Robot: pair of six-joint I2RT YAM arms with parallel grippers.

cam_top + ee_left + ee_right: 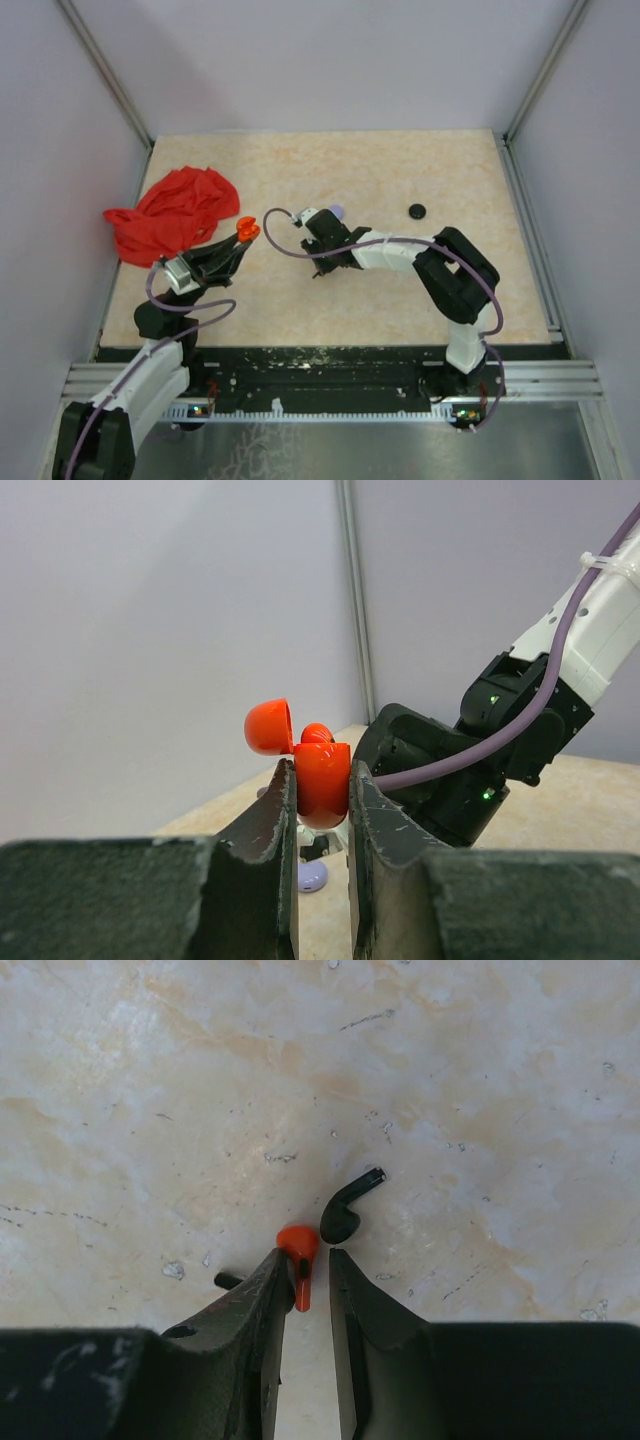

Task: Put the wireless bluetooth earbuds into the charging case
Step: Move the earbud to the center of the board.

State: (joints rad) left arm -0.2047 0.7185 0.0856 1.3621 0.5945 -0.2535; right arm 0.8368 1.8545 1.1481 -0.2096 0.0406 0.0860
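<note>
The charging case (322, 780) is glossy smooth plastic; the table (400, 180) looks matt and marbled.

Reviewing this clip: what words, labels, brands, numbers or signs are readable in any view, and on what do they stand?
None can be read in any view.
No print shows on the orange charging case held in the left hand, the orange earbud, the black earbud, the black disc or the red cloth.
The right arm shows only plain green lights, no lettering.

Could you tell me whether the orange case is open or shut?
Open: the case, gripped by the left tool, has its lid flipped back.
</note>
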